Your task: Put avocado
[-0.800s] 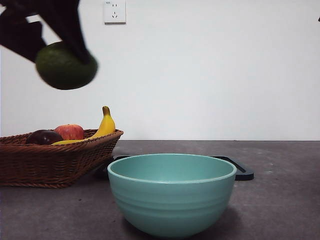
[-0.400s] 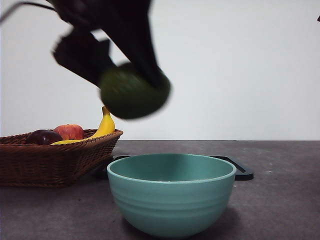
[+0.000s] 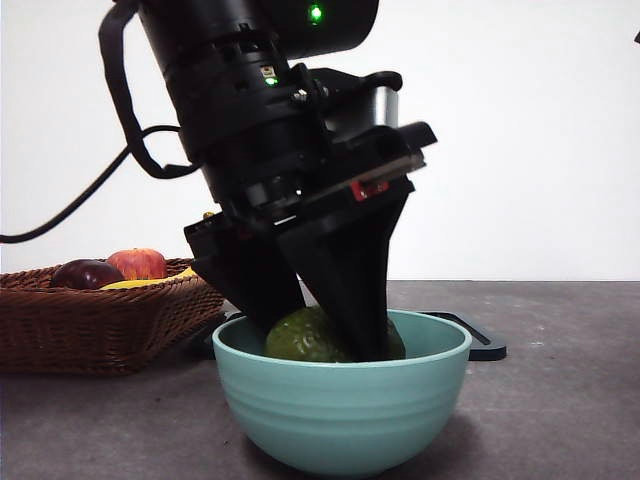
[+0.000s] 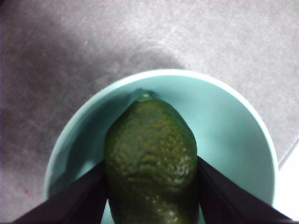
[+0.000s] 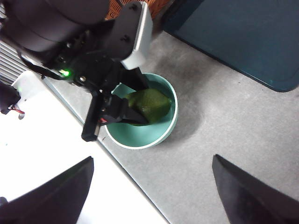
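Two jaws of the left gripper (image 3: 325,335) reach down into the bowl (image 3: 343,400), pinching the avocado (image 3: 305,337); basket (image 3: 100,320) off to one side. Left wrist: jaws press both flanks of the avocado inside the bowl. Right wrist: right gripper (image 5: 152,191) waits high, spread, empty. Carry looks done; release and withdrawal remain.

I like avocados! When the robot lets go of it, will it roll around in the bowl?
Probably only a little: the avocado is rounded, but the teal bowl should cup it. Its bumpy skin likely helps the left gripper hold it.
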